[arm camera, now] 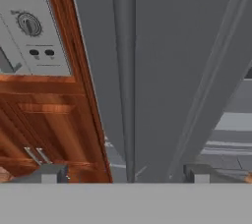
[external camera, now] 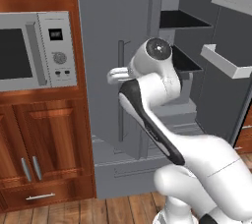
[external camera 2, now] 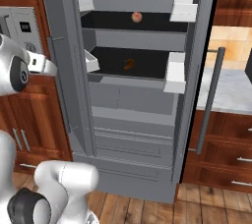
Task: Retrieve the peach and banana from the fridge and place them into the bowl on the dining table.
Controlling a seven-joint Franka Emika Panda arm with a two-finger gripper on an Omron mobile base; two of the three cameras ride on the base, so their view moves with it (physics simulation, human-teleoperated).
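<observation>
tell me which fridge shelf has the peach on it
The upper black shelf: the peach sits near its middle. The lower shelf holds a darker orange-brown item instead.

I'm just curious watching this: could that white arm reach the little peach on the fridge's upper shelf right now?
Probably yes. Both fridge doors stand open and nothing sits before the peach. The open pincer faces the left door's handle, so it must swing inward first.

Built-in microwave (external camera: 37,51) in reddish wood cabinets (external camera: 44,139), stone-topped wall counter (external camera 2: 229,93), wood plank floor (external camera 2: 142,210)
</observation>
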